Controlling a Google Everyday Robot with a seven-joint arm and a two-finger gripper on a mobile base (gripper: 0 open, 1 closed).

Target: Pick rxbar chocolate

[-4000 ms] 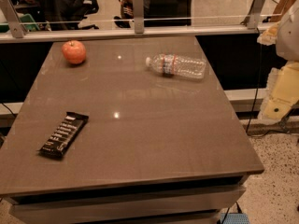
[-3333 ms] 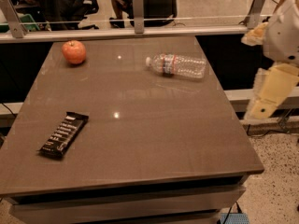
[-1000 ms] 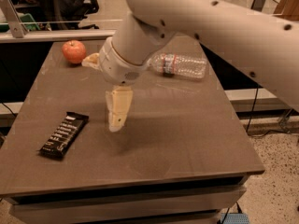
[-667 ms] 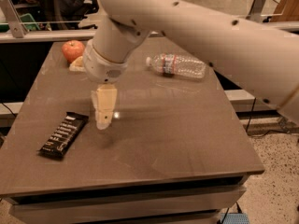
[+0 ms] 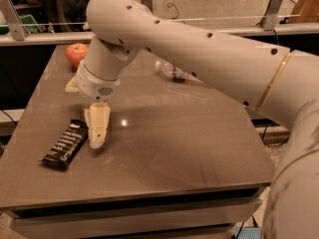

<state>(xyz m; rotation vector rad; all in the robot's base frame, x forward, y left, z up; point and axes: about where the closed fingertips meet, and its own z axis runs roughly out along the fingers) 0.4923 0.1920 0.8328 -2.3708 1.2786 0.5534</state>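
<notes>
Jaws parted wide; gripper [image 5: 97, 131] hangs pointing down just right of the rxbar chocolate [image 5: 65, 144], which lies flat at the near-left of the surface [image 5: 189, 133], so best shift left, straddle the bar's narrow width, then descend.

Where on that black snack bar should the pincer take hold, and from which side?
I'd take the rxbar chocolate across its narrow width at mid-length, coming from above: it lies flat on the table, so only its long edges offer purchase. The pincer hangs just beside its far end.
</notes>
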